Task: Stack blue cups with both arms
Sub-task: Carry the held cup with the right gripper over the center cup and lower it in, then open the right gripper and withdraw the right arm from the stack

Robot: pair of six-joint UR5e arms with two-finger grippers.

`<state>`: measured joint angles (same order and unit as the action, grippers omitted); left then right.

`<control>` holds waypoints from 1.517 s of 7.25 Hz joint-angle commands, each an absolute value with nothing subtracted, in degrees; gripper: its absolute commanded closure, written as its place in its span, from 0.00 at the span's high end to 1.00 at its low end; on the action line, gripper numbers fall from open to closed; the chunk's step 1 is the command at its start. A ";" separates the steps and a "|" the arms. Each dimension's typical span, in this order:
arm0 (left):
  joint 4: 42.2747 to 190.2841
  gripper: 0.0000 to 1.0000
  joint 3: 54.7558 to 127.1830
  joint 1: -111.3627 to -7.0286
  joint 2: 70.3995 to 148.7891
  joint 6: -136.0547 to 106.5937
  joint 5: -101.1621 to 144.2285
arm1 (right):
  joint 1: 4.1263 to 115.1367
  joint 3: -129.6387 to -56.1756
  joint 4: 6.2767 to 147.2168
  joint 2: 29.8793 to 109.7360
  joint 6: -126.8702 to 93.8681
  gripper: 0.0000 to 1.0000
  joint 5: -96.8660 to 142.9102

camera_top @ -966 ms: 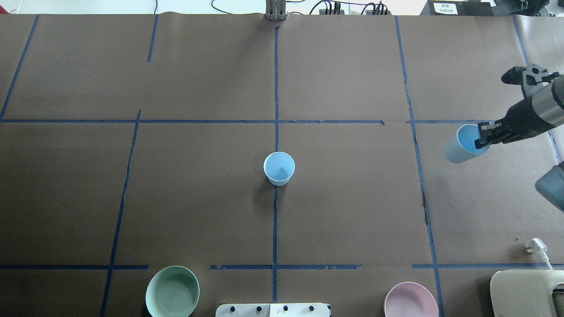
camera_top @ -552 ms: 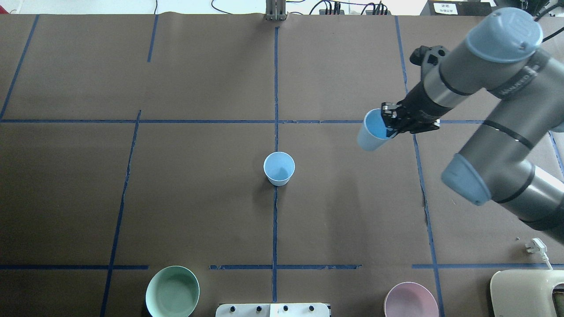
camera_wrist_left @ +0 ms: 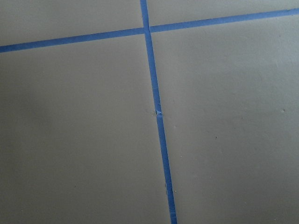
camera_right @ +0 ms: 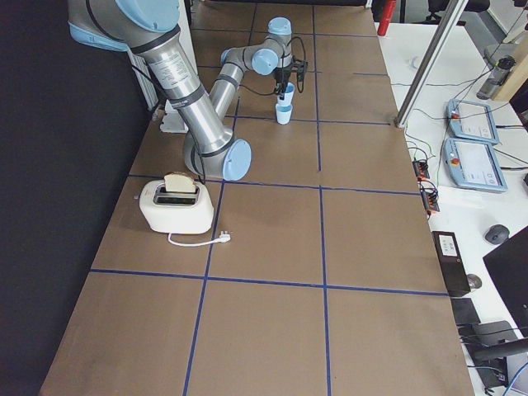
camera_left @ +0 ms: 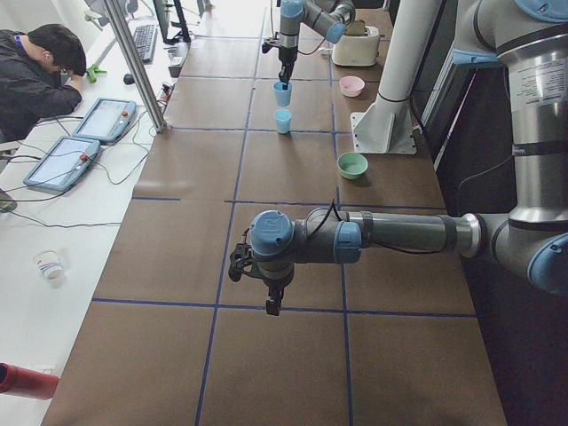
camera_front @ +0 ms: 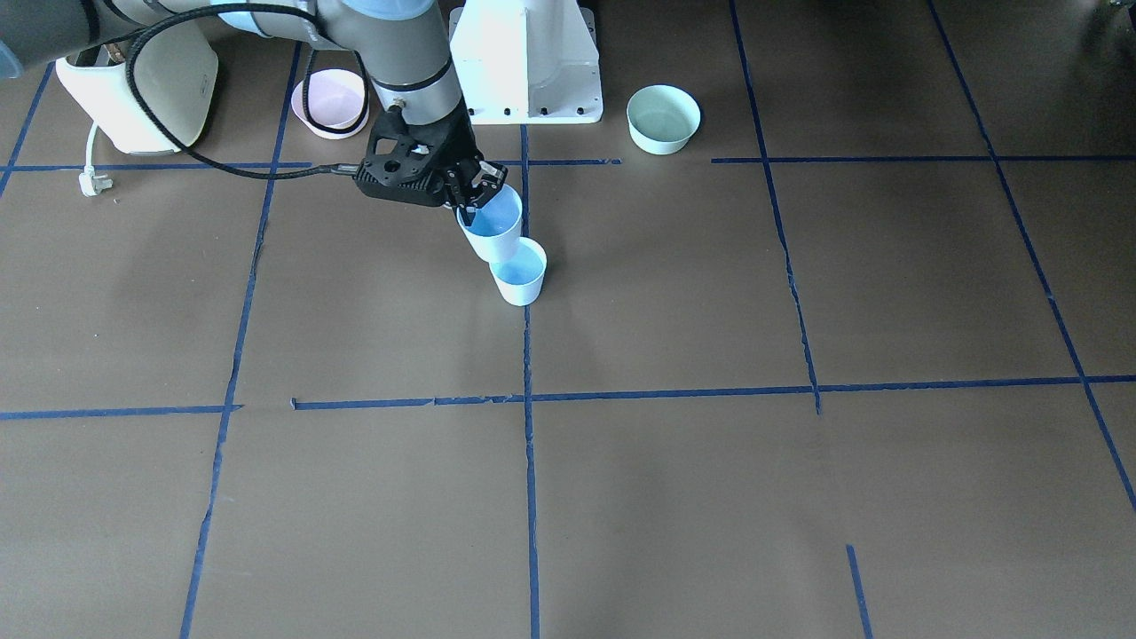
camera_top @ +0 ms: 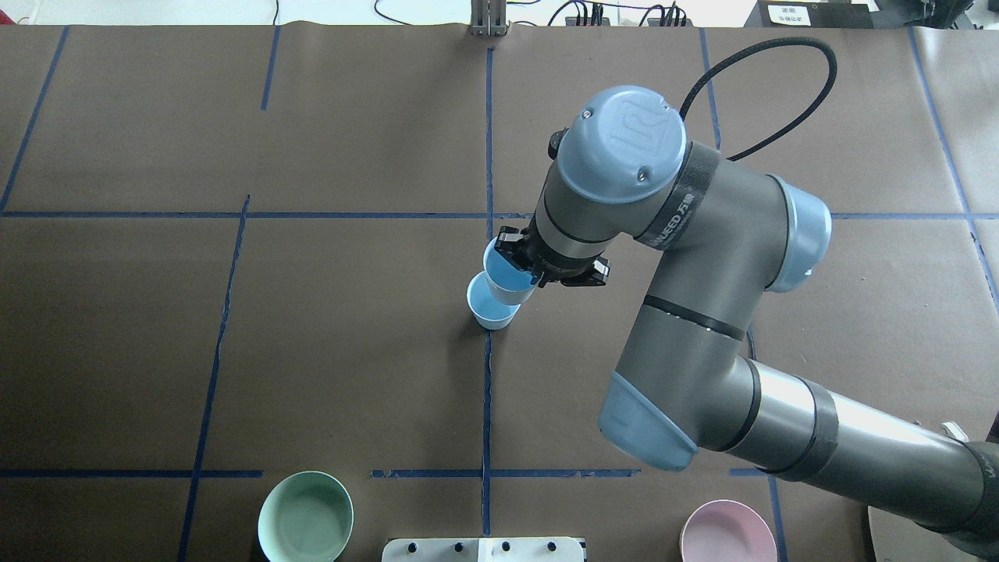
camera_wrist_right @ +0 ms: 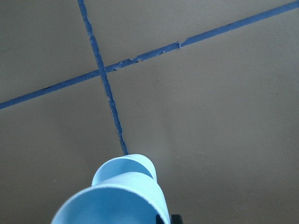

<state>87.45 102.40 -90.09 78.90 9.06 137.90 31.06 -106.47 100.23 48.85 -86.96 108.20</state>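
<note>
One blue cup [camera_top: 490, 314] stands upright at the table's centre on the middle tape line; it also shows in the front view [camera_front: 519, 277]. My right gripper [camera_top: 532, 272] is shut on the rim of the second blue cup [camera_top: 506, 275], holding it tilted, just above and overlapping the standing cup's rim. The held cup shows in the front view [camera_front: 491, 229] and fills the bottom of the right wrist view [camera_wrist_right: 117, 200]. My left gripper [camera_left: 271, 297] hangs low over bare table far from the cups, seen only in the exterior left view; I cannot tell whether it is open or shut.
A mint-green bowl [camera_top: 305, 517] and a pink bowl [camera_top: 726, 535] sit at the near edge by the white pedestal [camera_front: 525, 62]. A toaster [camera_right: 176, 206] stands on my right. An operator [camera_left: 35, 71] sits beyond the far edge with tablets.
My right arm has swung left from the table's right edge to the centre, carrying the blue cup to just over the standing cup. The standing cup has not moved.
</note>
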 commanded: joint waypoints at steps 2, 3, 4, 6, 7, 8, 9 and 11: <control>87.45 1.00 102.48 -90.09 78.84 9.05 137.90 | 27.95 -104.51 99.67 47.99 -88.15 0.00 102.93; 87.45 1.00 102.48 -90.09 78.84 9.14 137.90 | 27.95 -104.07 99.67 47.29 -88.24 0.00 102.92; 87.45 1.00 102.48 -90.09 78.84 9.05 137.90 | 27.95 -103.63 99.58 47.29 -88.16 0.00 102.83; 87.45 1.00 102.66 -90.09 78.93 8.97 137.99 | 27.51 -103.54 99.58 47.81 -87.11 1.00 102.92; 87.45 1.00 102.57 -90.09 78.93 8.96 137.99 | 27.51 -103.62 99.58 47.55 -87.10 1.00 102.92; 87.45 1.00 102.57 -90.09 79.01 8.96 137.90 | 27.60 -103.80 99.58 47.55 -87.01 1.00 103.01; 87.45 1.00 102.39 -90.00 79.01 9.23 137.90 | 28.99 -103.89 99.67 47.72 -85.10 1.00 103.88; 87.36 1.00 101.43 -90.00 79.45 9.14 137.37 | 37.82 -103.89 99.67 52.00 -72.76 1.00 113.84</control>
<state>87.39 102.10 -90.02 79.13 9.18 137.62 32.31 -103.90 99.66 49.14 -80.27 107.72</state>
